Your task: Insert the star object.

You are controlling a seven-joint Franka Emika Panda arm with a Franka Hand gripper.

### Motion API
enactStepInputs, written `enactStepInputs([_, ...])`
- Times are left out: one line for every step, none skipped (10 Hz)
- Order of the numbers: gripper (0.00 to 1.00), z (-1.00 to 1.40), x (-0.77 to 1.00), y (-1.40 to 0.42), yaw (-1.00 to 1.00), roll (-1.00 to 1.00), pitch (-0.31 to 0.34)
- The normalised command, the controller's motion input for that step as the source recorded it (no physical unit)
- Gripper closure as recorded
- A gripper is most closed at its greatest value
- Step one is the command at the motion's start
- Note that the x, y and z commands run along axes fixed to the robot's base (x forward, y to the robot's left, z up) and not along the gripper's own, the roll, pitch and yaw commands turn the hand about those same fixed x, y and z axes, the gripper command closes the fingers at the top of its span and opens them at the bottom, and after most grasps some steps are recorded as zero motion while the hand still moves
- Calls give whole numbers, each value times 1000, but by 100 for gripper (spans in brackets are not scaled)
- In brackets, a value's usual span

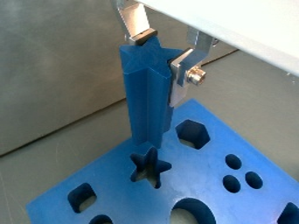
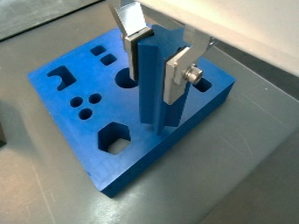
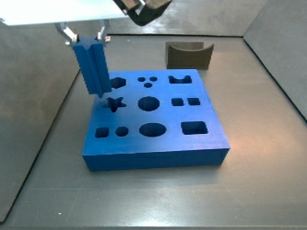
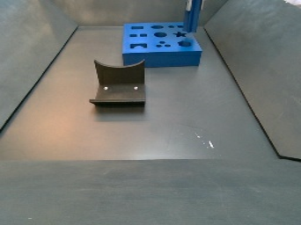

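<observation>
The star object (image 1: 146, 92) is a tall bright-blue ridged peg, held upright. It also shows in a wrist view (image 2: 158, 83) and in both side views (image 3: 92, 65) (image 4: 192, 16). My gripper (image 1: 162, 54) is shut on its upper end, one silver finger on each side, as a wrist view (image 2: 160, 54) and a side view (image 3: 84, 36) also show. The peg's lower end hangs just beside the star-shaped hole (image 1: 146, 166) of the blue block (image 1: 233, 210). The tip has not yet entered. The hole also shows in a side view (image 3: 117, 104).
The blue block (image 3: 156, 144) has several other shaped holes and lies on the grey floor near a wall (image 4: 159, 54). A dark grey curved piece (image 3: 188, 54) stands apart from the block, seen also in a side view (image 4: 118, 86).
</observation>
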Motion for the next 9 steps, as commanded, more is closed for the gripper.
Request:
enactStepInputs([100,-709,123,-169,0,23,-76])
enactStepInputs([100,-623,197,-123,0,0,-46])
enactStepInputs([100,-563,277,-117,-29,0,-34])
enactStepInputs([100,-494,420,-29,-174,0,0])
enactStepInputs([100,-423,489,0,-214,20,16])
enactStepInputs([100,-363,471,0,-223,23,26])
enactStepInputs([100,-343,446,0,-277,0,13])
enactStepInputs([100,-409,386,0,-260,0,0])
enactStepInputs([100,-483,289,0,-209,-113,-7])
